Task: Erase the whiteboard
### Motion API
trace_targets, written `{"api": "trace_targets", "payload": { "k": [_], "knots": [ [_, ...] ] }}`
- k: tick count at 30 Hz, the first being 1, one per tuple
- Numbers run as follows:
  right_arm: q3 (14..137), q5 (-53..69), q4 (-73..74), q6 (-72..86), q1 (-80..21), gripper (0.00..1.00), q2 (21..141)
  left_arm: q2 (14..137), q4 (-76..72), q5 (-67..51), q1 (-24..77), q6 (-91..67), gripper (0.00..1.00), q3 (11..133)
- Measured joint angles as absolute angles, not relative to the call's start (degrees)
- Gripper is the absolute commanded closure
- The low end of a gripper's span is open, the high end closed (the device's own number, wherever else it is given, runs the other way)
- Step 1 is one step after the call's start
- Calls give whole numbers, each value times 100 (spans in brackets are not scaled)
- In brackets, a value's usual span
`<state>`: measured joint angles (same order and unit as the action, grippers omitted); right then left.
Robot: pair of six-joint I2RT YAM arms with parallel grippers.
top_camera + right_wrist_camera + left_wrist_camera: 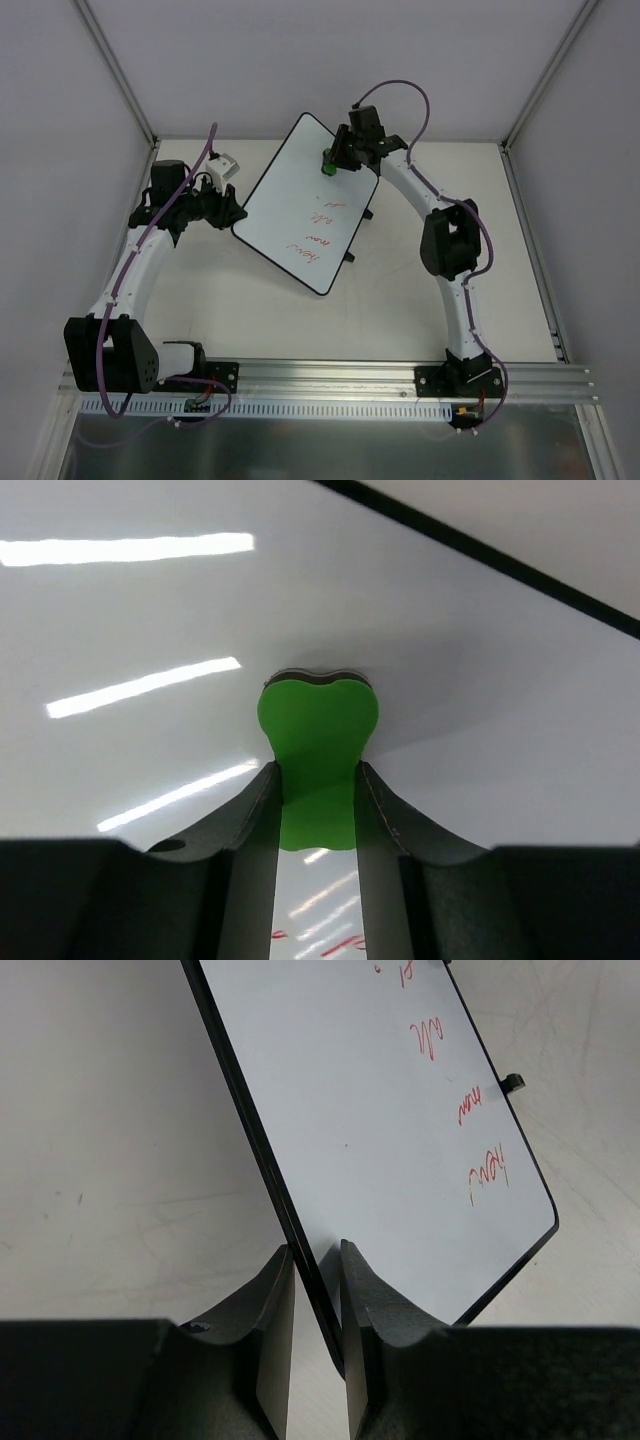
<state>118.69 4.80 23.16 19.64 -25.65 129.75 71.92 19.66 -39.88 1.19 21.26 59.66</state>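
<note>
while left fingers (270, 1330) tight on whiteboard (380, 1110) edge, right fingers (250, 850) tight on green eraser (318, 740)

A white table (400, 310) stands between pale walls (60, 150), with a green eraser (328, 167) toward the far middle and a metal rail (340, 385) along the near edge.

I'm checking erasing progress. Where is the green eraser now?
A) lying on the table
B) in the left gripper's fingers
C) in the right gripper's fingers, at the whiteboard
C: the right gripper pinches the green eraser against the whiteboard; the left gripper clamps the board's edge.
</note>
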Motion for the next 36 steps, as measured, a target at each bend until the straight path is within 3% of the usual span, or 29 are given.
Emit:
{"api": "trace_targets", "payload": {
  "k": [5,12,23,29,36],
  "knots": [
    [12547,633,2425,1885,-2856,100,13225,7192,2023,-3957,119,2158,100,5966],
    [12431,716,2397,1946,-2720,100,13238,7183,2025,-3918,156,2167,100,5966],
    [10412,655,1911,1697,-2231,100,12492,7183,2027,-3892,156,2163,100,5988],
    [9424,336,1599,1555,-2825,100,11771,7188,2075,-3892,158,2161,100,6031],
    [9568,106,1267,1715,-3798,100,11502,7231,2180,-3820,152,2161,100,6058]
  ]
}}
